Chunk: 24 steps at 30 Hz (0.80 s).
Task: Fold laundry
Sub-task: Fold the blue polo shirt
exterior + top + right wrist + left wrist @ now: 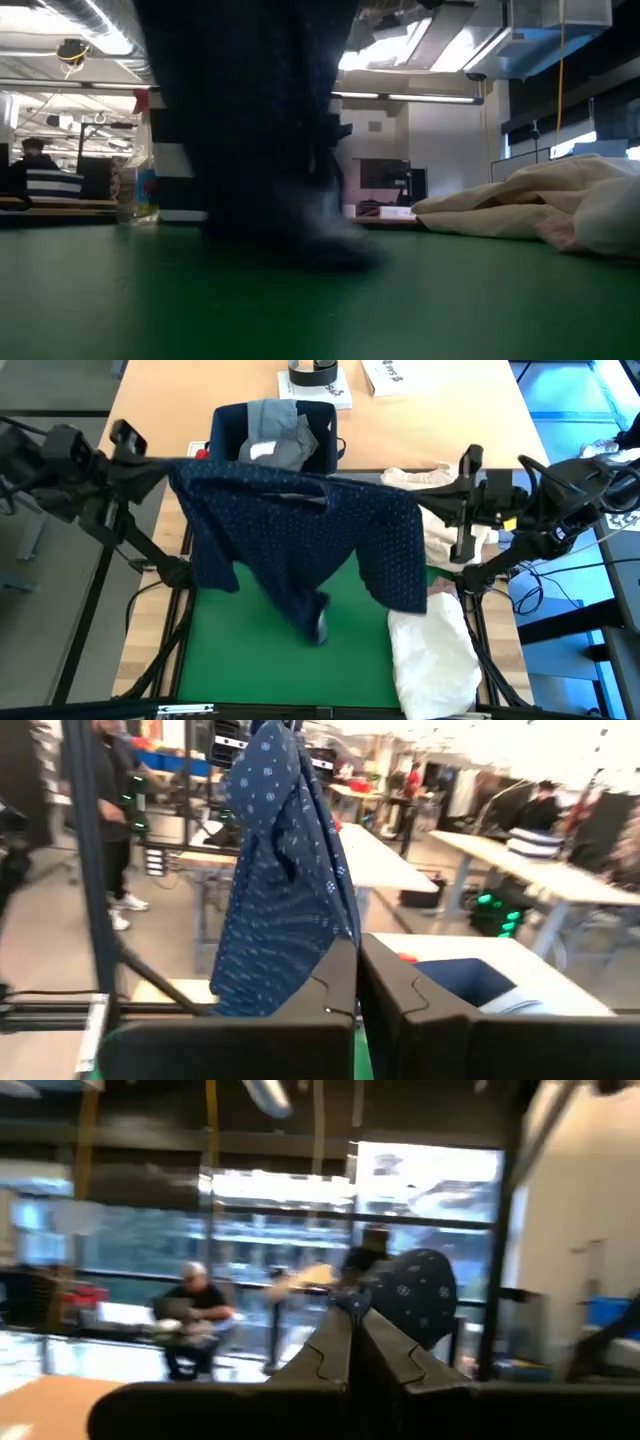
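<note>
2 tools hold your navy dotted shirt (300, 525) spread in the air over the green mat (260, 660): left tool (172, 463) clenched on 1 corner, right tool (425, 488) clenched on the other, its lowest tip hanging near the mat.

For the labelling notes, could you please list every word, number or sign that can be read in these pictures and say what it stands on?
None can be read.
White card at the table's far edge: dark print, too small to read.
White sheet under the black tape roll: marks too blurred to read.
Navy white-dotted shirt: only a dot pattern, no text.
</note>
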Motion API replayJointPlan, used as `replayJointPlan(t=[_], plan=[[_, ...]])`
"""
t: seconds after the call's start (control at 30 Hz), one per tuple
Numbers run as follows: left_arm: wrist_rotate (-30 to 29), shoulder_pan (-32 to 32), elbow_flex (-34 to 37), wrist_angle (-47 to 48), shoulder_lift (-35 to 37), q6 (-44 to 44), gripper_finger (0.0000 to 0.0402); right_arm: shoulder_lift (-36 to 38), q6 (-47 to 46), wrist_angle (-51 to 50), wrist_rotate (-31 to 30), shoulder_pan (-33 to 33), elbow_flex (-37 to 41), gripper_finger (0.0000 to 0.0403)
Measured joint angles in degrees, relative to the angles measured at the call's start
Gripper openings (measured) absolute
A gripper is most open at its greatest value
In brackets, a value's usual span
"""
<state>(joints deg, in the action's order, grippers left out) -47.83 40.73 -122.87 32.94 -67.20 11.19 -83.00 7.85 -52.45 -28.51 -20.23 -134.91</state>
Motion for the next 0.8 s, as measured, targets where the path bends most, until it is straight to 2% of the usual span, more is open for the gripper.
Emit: replayJointPlan(t=[0.1,0.23,0.47,0.6,0.8], plan=[[-4.92,0.00,0.00,0.20,0.02,3.03,0.0003,0.00,2.46,-0.18,-4.60,0.00,0.02,0.0002],[-10.80,0.00,0.00,4.93,0.07,2.97,0.0007,0.00,3.39,-2.41,-10.13,0.00,0.02,0.0002],[-12.29,0.00,0.00,17.54,0.07,-7.52,0.0005,0.42,2.80,-7.26,-17.12,-0.04,0.00,0.0001],[-12.23,0.00,0.00,29.70,0.06,-18.83,0.0005,1.07,-2.07,-11.59,-17.40,-0.04,0.01,0.0001],[-9.82,0.00,0.22,47.08,-1.80,-34.82,0.0005,0.26,-15.66,-22.01,-9.47,-0.02,-0.04,0.0001]])
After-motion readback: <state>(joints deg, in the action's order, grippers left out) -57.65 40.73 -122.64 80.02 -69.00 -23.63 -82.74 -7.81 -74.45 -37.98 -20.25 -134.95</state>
